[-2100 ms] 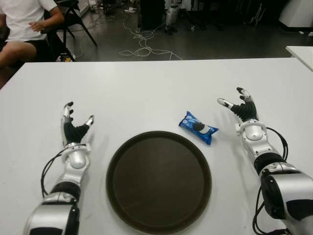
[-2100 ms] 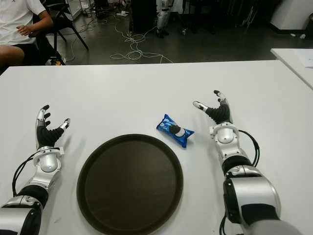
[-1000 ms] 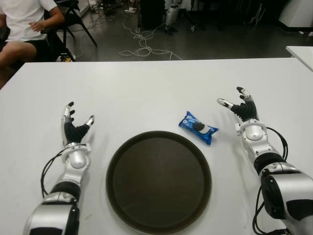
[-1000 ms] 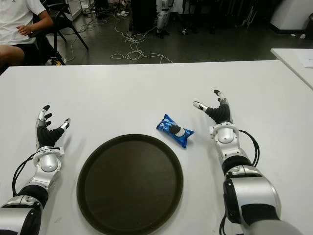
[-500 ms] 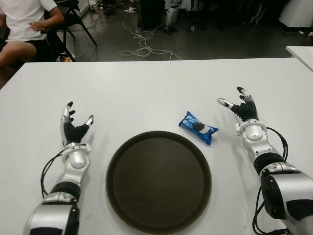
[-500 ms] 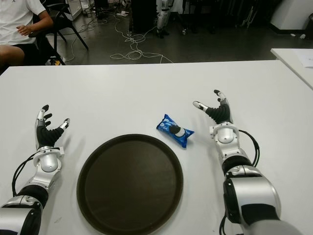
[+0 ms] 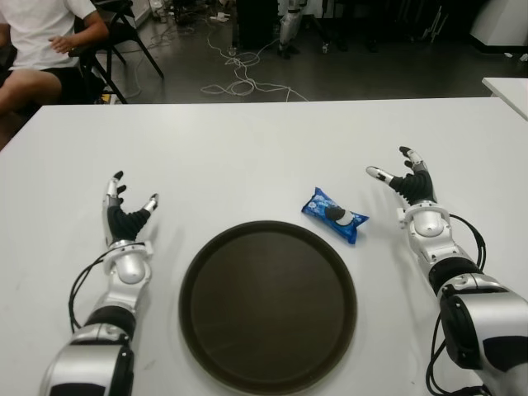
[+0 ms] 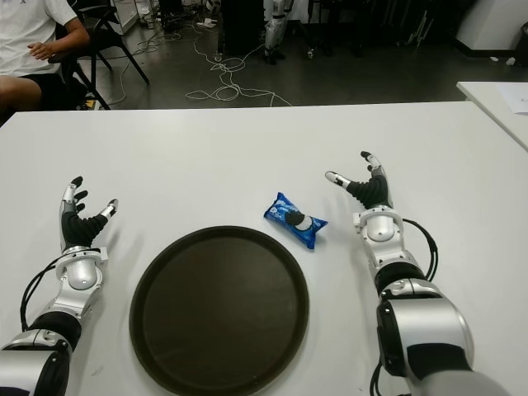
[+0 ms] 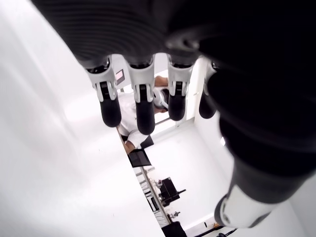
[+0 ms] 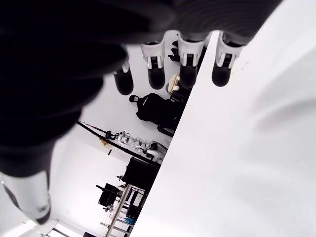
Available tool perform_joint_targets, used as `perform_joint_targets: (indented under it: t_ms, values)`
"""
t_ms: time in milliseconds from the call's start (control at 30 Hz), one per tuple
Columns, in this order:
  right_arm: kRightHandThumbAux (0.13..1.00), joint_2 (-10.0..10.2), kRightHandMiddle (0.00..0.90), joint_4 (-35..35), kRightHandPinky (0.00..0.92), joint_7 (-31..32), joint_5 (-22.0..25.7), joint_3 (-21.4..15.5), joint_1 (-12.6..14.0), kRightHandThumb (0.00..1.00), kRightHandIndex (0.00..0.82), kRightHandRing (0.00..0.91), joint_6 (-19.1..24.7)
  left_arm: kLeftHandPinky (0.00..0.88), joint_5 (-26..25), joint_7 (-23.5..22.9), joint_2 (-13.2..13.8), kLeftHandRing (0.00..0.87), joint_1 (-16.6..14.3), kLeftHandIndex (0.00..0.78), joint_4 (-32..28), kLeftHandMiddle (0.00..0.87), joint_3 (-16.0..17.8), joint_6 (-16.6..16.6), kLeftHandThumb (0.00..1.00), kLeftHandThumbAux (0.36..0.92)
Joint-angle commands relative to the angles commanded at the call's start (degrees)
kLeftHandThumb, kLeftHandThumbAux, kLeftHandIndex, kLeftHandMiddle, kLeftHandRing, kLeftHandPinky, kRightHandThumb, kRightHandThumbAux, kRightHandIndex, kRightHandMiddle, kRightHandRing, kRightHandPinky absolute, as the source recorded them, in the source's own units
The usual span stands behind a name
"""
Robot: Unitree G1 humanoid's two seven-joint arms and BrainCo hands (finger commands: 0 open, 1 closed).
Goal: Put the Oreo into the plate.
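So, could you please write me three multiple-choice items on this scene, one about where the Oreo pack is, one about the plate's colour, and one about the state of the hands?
1. Where does the Oreo pack lie?
A. in the plate
B. on the table, between the plate and the right hand
C. in the left hand

2. What colour is the plate?
A. dark brown
B. white
C. blue

3. How are the hands?
A. both open, holding nothing
B. right shut on the pack
C. left shut on the plate

Key: 1 B, the pack sits on the white table just off the rim; 2 A, the round plate is dark brown; 3 A, the left hand and right hand show spread fingers.
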Motion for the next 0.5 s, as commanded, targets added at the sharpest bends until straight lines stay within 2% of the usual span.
perform_joint_targets:
  t_ms: [500]
  values:
    - [0.628, 0.2, 0.053, -0.1, 0.024, 0.2, -0.3, 0.4, 0.0, 0.0, 0.093, 0.049, 0.2, 0.139, 0.7, 0.5, 0.3, 0.123, 0.2, 0.103, 0.0, 0.116, -0.3, 0.4, 0.199, 0.772]
